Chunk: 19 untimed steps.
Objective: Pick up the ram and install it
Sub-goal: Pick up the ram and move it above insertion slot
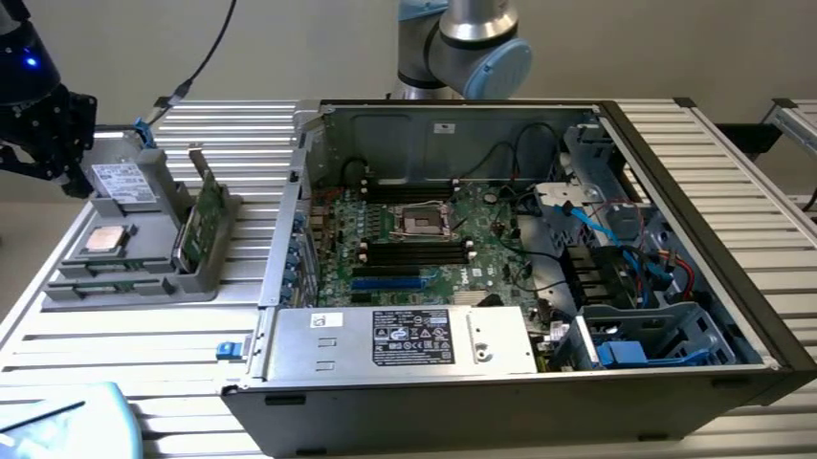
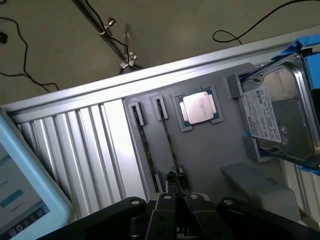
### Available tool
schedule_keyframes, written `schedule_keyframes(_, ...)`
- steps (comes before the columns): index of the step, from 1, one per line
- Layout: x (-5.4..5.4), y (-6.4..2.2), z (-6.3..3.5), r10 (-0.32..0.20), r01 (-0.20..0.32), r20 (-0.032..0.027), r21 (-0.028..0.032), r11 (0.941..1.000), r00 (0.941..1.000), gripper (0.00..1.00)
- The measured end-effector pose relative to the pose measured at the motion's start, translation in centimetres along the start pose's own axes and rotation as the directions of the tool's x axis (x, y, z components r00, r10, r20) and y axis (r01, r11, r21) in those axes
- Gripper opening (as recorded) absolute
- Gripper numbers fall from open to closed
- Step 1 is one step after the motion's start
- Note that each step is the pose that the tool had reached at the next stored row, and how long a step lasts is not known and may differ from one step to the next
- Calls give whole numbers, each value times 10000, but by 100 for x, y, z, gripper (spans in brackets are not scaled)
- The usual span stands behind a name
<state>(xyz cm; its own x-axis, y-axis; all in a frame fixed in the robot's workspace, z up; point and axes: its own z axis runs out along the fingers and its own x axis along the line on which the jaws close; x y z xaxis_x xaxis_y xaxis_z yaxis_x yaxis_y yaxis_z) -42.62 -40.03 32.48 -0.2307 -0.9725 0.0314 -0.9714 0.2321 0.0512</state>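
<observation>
Ram (image 1: 205, 218) stands on its long edge in a slot along the near side of the gray tray (image 1: 128, 287). Long axis runs left to right, flat faces turned near and far. It looks like a second stick sits close beside it. Nothing touches the ram.

Gripper (image 1: 38, 158) at the exterior view's far left, up over the tray's far-left corner, well apart from the ram. Wrist view: fingers (image 2: 170, 202) pressed together, nothing between them, hanging over the tray's two narrow slots.

Tray contents:
- hard drive (image 1: 121, 182) leaning at the far end, label up
- CPU (image 1: 105, 239) flat in a square pocket in the middle
- expansion card in the right slot, ram in the two near slots

Tray sits on the slatted table (image 1: 141, 339), just left of the case (image 1: 383, 134).

Case open on top. Inside:
- motherboard (image 1: 441, 273) flat on the bottom
- black slots (image 1: 408, 251) on both sides of the CPU socket, running left-right
- power supply (image 1: 408, 335) at the near edge
- blue cables (image 1: 626, 229) and a drive cage on the right

Pale-blue tablet (image 1: 64, 421) at the near left corner of the table.
</observation>
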Motion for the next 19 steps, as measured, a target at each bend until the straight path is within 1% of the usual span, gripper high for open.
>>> schedule_keyframes(4, 4, 19, 12, -381, 381, -36, -55, 9993, 9993, 11)
schedule_keyframes(7, 8, 38, 26, -683, 683, -56, -74, 9976, 9976, 11)
schedule_keyframes(14, 26, 114, 46, -1246, 1246, -88, -69, 9922, 9922, 11)
schedule_keyframes(15, 30, 130, 48, -1288, 1287, -90, -68, 9917, 9916, 11)
schedule_keyframes(19, 31, 134, 48, -1299, 1298, -91, -70, 9915, 9915, 12)
